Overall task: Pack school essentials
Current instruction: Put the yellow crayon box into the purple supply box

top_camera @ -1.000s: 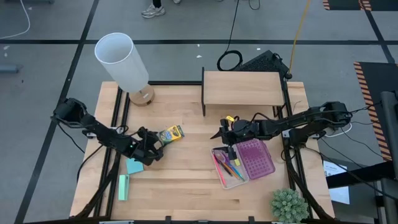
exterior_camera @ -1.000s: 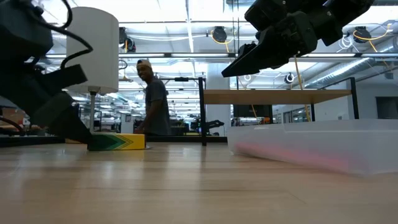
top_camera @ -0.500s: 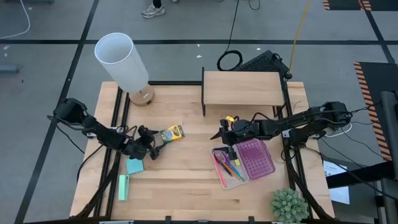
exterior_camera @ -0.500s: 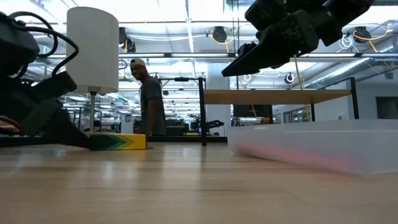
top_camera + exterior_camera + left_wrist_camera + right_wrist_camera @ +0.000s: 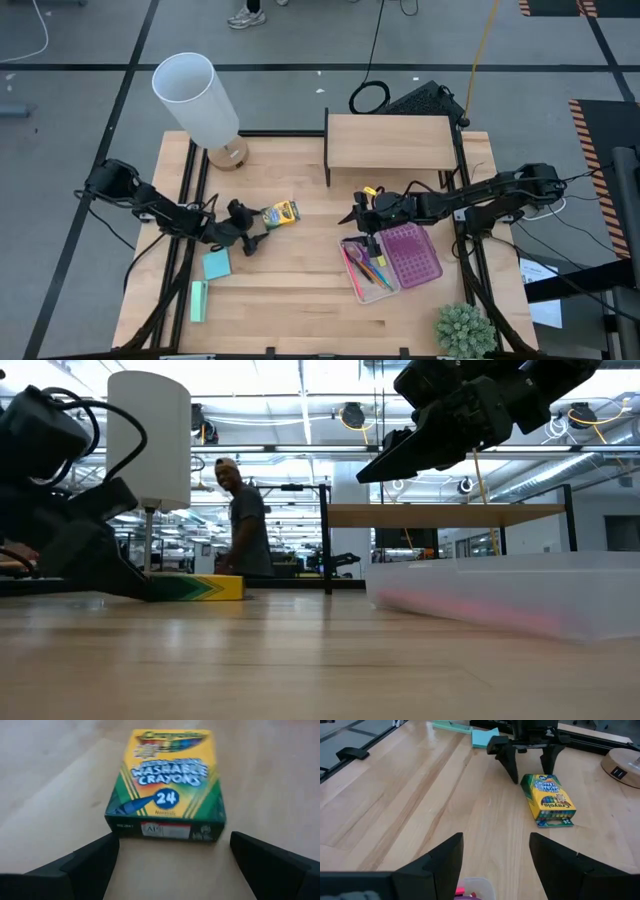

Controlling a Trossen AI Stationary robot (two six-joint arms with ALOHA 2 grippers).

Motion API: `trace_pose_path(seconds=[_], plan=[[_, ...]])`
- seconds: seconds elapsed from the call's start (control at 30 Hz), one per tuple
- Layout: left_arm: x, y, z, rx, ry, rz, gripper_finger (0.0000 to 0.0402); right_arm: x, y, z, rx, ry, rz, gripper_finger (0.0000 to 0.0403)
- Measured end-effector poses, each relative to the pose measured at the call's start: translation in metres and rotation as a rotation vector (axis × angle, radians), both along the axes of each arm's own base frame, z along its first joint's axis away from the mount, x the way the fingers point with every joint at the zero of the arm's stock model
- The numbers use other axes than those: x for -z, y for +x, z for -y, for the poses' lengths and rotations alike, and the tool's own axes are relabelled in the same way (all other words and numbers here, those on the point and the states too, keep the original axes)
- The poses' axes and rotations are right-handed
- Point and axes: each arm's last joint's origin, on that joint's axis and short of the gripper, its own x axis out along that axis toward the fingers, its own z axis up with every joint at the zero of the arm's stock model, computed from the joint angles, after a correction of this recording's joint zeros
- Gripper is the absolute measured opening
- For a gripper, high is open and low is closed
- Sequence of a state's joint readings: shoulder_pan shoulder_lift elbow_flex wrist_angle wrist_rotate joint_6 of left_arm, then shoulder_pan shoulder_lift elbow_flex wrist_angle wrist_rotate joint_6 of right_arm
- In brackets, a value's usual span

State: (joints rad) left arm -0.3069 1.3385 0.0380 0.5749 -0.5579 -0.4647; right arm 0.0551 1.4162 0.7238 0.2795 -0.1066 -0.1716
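The yellow crayon box (image 5: 281,213) lies flat on the table left of centre, also in the left wrist view (image 5: 167,785) and the right wrist view (image 5: 549,799). My left gripper (image 5: 254,229) is open and low at the box's left end, one fingertip (image 5: 107,851) off each corner. A light-blue note pad (image 5: 217,265) lies flat on the near side of that gripper. My right gripper (image 5: 362,216) hangs open above the far end of a clear tray (image 5: 372,292). The tray holds pink and orange pens (image 5: 363,268), and its purple studded lid lies open beside it. My left gripper comes at the crayon box slanting down from the table's left, its fingers along the box's length. The fingertips stand at the corners of the box's left end (image 5: 165,831). I cannot tell whether they touch it. The box lies flat on the table.
A white lamp (image 5: 196,96) stands at the far left and a wooden shelf (image 5: 390,140) at the far middle. A mint-green strip (image 5: 198,300) lies near the left front. A potted plant (image 5: 463,330) stands at the front right. A person (image 5: 240,515) stands beyond the table.
My left gripper has turned so its fingers now point at the box's end. The note pad now shows in full. The crayon box has slid a little toward the table's right.
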Motion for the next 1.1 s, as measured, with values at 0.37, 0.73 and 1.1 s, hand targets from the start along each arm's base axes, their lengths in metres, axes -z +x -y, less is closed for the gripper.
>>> trace_pose_path(seconds=[0.37, 0.73, 1.1], plan=[[-0.008, 0.006, 0.015, 0.083, -0.056, 0.077, 0.0385, 0.000, 0.000, 0.000, 0.000, 0.000, 0.000, 0.0224], [-0.003, 0.002, 0.010, -0.069, -0.034, 0.056, 0.0385, 0.000, 0.000, 0.000, -0.005, -0.006, 0.000, 0.0224], [-0.002, 0.001, 0.014, -0.017, -0.104, 0.039, 0.0385, 0.000, 0.000, 0.000, -0.005, -0.006, 0.000, 0.0224]])
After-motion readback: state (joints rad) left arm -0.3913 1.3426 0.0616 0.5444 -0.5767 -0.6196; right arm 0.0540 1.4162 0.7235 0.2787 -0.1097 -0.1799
